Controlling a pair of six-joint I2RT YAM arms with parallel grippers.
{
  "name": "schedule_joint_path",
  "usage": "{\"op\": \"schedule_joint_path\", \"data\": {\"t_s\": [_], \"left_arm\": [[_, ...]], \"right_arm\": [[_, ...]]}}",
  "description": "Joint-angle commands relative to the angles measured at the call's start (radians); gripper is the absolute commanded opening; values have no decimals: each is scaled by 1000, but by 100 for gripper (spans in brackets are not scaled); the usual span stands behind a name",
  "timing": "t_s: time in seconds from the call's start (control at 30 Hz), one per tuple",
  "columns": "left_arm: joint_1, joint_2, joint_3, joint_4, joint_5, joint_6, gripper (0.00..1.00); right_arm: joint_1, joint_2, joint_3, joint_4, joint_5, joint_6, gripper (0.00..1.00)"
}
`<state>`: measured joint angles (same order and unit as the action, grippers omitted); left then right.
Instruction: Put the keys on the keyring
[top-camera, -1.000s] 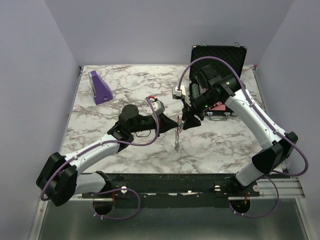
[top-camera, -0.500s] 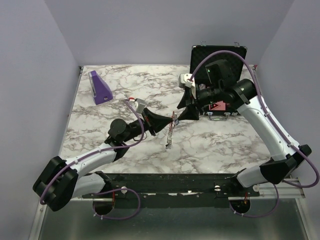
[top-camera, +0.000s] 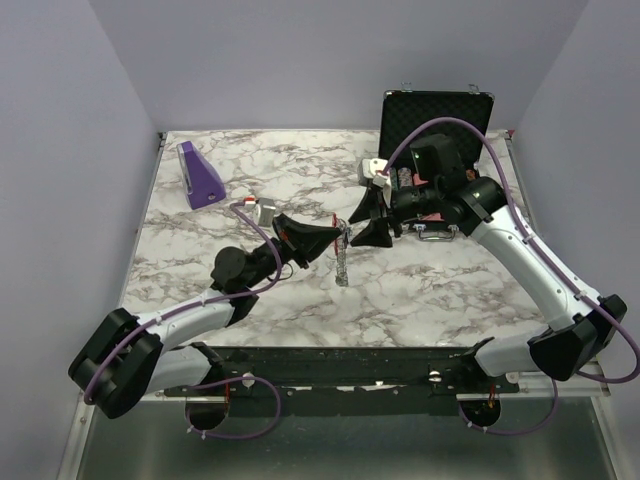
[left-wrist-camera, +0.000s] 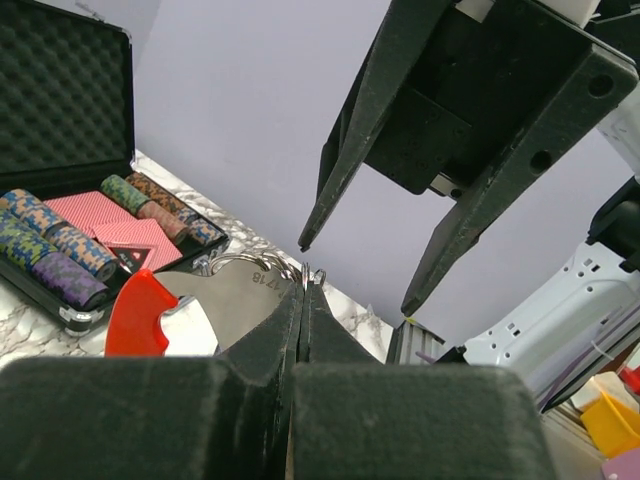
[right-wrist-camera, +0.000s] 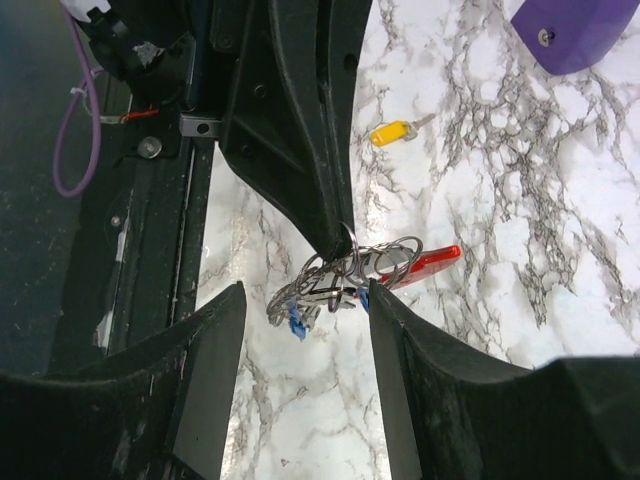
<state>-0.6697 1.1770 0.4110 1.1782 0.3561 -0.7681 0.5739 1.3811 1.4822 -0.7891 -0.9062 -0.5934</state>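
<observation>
My left pincer is clamped shut on the keyring. My right pincer, jaws apart, should approach its ring slowly and squarely.

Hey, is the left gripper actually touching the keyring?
Touching: in the left wrist view the left gripper is shut on the keyring, pinching its metal end.

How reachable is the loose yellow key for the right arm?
Probably yes: the yellow key lies on bare marble and the right gripper has open, empty jaws, though it must skirt the left gripper holding the keyring.
</observation>
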Motion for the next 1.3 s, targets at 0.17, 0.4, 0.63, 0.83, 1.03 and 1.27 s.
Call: {"op": "schedule_joint_path", "data": {"t_s": [0.17,0.4,0.63,0.83,1.03,1.27], "left_arm": [[-4,-33,37,23,24,53,0],[-4,-30,51,35,27,53,0],[-4,-30,60,37,27,53,0],[-4,-19,68,57,29,61,0],[-4,1,75,93,35,64,0],[-4,38,95,142,64,62,0]], "right_arm": [[-3,-10,-11,68,-39,38,51],[-5,-14,-31,73,-14,41,39],[-3,-19,-42,83,1,55,23],[-3,-19,-40,94,19,81,7],[-3,-22,-49,105,40,107,0],[-3,-27,-65,82,-59,109,5]]}}
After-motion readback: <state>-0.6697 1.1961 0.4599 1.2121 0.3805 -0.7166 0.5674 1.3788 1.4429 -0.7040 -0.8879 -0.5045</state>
